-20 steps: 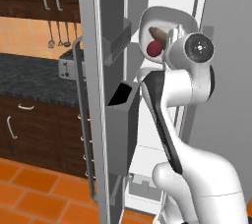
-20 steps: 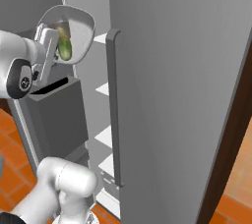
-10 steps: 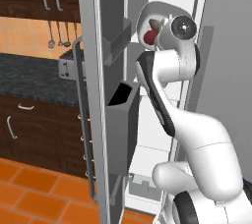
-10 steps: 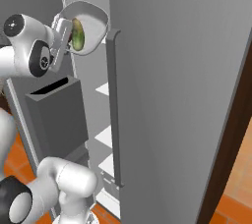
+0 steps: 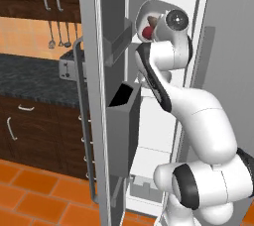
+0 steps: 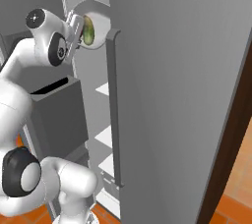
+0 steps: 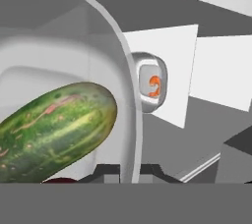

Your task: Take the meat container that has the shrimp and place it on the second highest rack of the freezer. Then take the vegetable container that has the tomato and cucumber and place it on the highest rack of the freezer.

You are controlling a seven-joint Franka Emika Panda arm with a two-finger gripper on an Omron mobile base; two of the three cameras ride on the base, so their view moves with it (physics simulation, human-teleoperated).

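Your tool (image 7: 130,169) is clamped down tight on the rim of the vegetable container (image 7: 74,61), fingertips (image 7: 109,170) on either side of the clear wall at the bottom of the hand view. The container is held up high inside the open freezer (image 5: 94,96), upright, near the top of the white interior. The cucumber (image 7: 54,125) lies inside it against the wall; in the left base view you see the tomato (image 5: 147,32) as a red spot in the tub, just beside the wrist. From the right base view the cucumber shows green through the tub, just left of the closed fridge door's handle (image 6: 114,110). Deeper in the freezer, the meat container (image 7: 150,83) with the shrimp (image 7: 154,86) rests against a white shelf (image 7: 162,70). Which rack that is, you can't tell.
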